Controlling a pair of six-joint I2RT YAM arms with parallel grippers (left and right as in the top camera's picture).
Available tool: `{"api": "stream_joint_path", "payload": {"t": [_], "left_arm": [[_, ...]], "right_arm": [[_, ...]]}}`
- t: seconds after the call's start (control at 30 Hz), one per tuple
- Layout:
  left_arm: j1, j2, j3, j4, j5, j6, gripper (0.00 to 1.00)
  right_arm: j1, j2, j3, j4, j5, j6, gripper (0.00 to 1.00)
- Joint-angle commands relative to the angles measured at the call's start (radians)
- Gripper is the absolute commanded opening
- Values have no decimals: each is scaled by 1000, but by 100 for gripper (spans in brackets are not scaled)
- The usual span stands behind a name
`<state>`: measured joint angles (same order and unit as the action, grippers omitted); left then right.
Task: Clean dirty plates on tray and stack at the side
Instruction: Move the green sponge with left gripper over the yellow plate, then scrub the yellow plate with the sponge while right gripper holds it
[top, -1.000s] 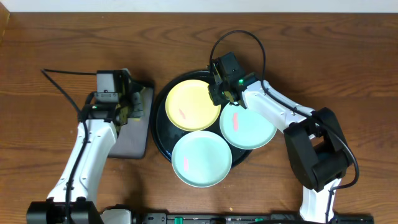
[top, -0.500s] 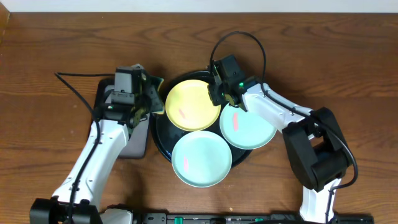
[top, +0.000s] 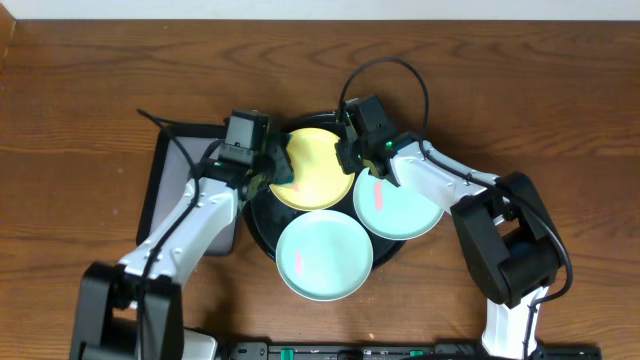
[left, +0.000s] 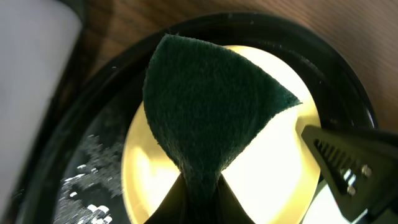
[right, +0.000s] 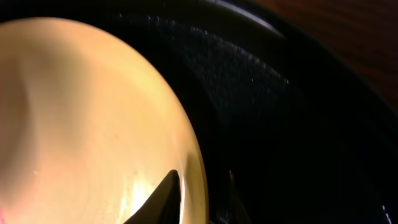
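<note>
Left wrist: left gripper (left: 200, 198) jaws pinched tight on the green sponge (left: 211, 106). The sponge fans out beyond them over the yellow plate (left: 280, 155); contact with the plate not discernible.

Right wrist: right gripper (right: 199, 190) jaws narrow, astride the yellow plate's rim, one finger over the plate, the other outside it above the tray (right: 280, 124). Cannot tell if clamped.

Overhead: yellow plate sits at the tray's back. Right mint plate (top: 400, 205) and front mint plate (top: 323, 256), each smeared red, overhang the rim. Rectangular tray (top: 170, 190) lies left.
</note>
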<state>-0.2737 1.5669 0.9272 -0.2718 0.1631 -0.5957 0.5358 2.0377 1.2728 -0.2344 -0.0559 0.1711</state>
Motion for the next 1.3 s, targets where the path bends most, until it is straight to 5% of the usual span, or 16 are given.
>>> {"api": "stream_joint_path", "payload": {"t": [0.0,0.1,0.17,0.3,0.93,1.27], "left_arm": [[-21,36,19,32,9,-47,7],[-35,43,19,39,10,-46,7],[-40,42,19,39,10,-46,7],[-42,42,19,38,10,-47,7],[-42,-64,23,72,43,-91,7],[-89,-71,22,30,-111,-90,7]], "right_arm": [[9,11,-12,8,2,-3,23],[10,11,-12,10,2,4,39],[9,11,-12,10,2,8,33],[9,11,-12,11,3,8,1],[16,-64,-12,-54,201,118,1],[23,-61,-14,-57,186,139,1]]}}
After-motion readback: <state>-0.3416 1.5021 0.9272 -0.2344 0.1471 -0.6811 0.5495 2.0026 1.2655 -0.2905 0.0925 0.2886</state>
